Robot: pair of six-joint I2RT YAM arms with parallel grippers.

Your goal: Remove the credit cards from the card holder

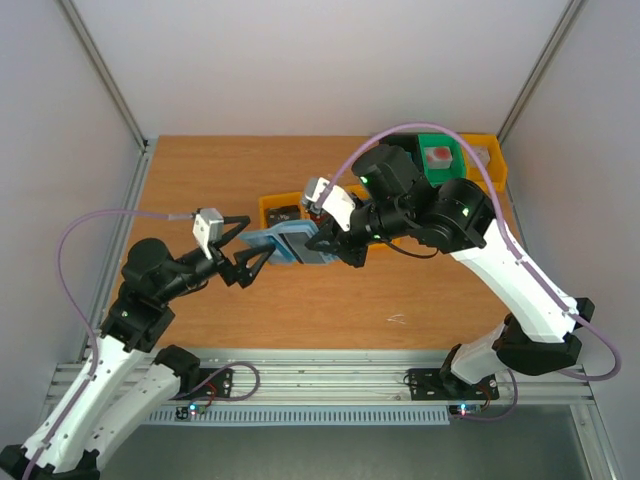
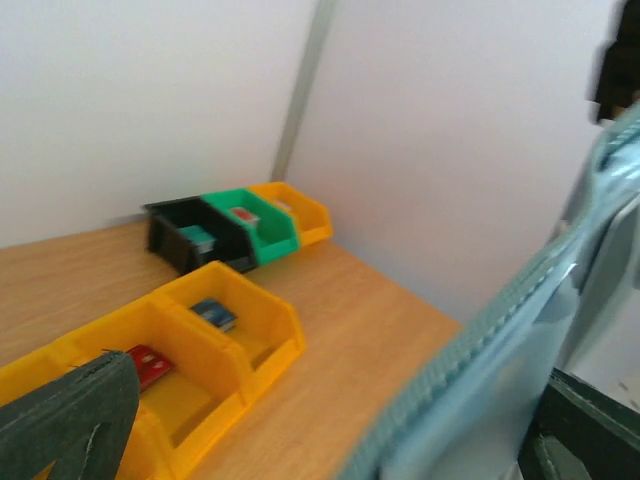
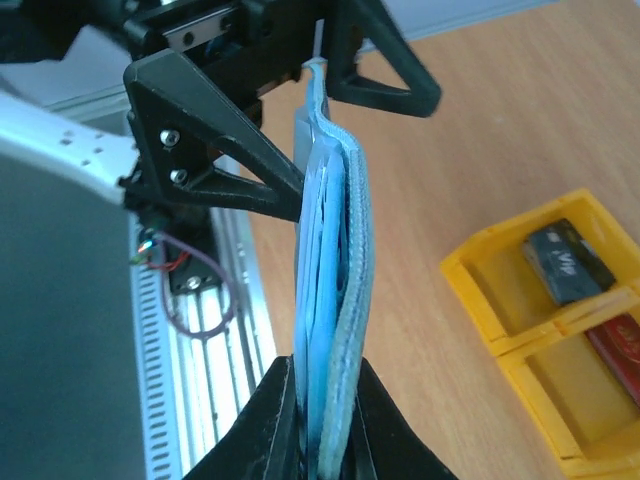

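The card holder (image 3: 332, 290), a flat blue wallet, stands on edge above the table with my right gripper (image 3: 325, 425) shut on its near end. My left gripper (image 1: 256, 245) is open, one finger (image 3: 215, 150) on each side of the wallet's far edge. In the left wrist view the wallet (image 2: 520, 370) fills the right side, blurred. Three credit cards lie in the yellow bin (image 3: 480, 285): a dark grey card (image 3: 567, 262), a red card (image 3: 622, 345) and a blue card (image 2: 213, 313), each in its own compartment.
The divided yellow bin (image 1: 268, 205) sits just behind the wallet. A black bin (image 2: 180, 240), a green bin (image 1: 435, 155) with a red-white block and another yellow bin (image 1: 485, 150) line the back right corner. White walls and a metal rail enclose the table.
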